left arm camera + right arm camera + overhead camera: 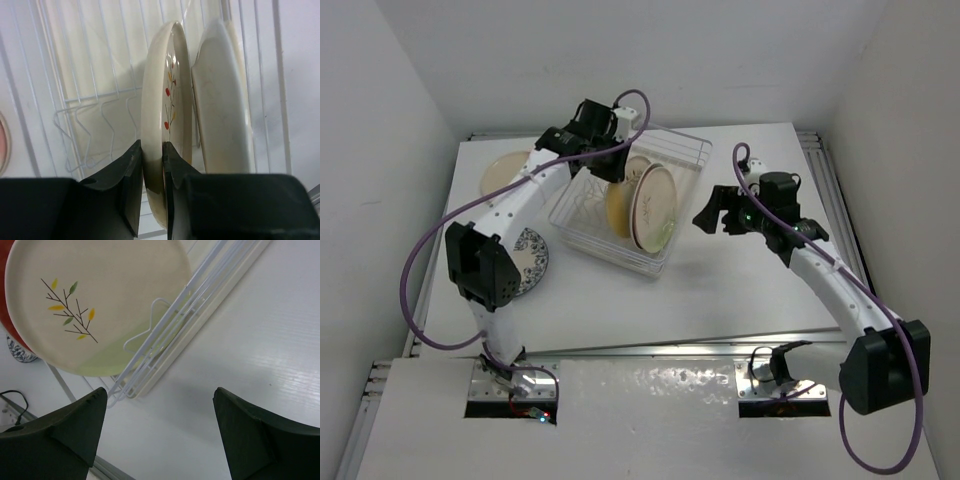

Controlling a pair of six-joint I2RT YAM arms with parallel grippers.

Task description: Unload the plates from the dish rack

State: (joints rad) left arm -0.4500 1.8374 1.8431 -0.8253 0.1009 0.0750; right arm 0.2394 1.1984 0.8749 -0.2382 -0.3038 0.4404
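While the left gripper (153, 162) pinches the upper rim of an upright cream plate (157, 90) bearing a red-and-yellow sprig, its fingers (131, 185) closed against both faces, a second cream plate (222, 110) stands just beside it.

White wire dish rack (582, 232): mid-table, with the upright plates in its right half.

Right gripper (712, 216): fingers spread wide, holding nothing, hanging just right of the rack, near a green-tinted sprig plate (100, 300) that leans on white wire.

Outside the rack, flat on the table (720, 290): one pale plate (505, 172) at the far left and one blue-and-white plate (532, 262), partly hidden under the left arm.
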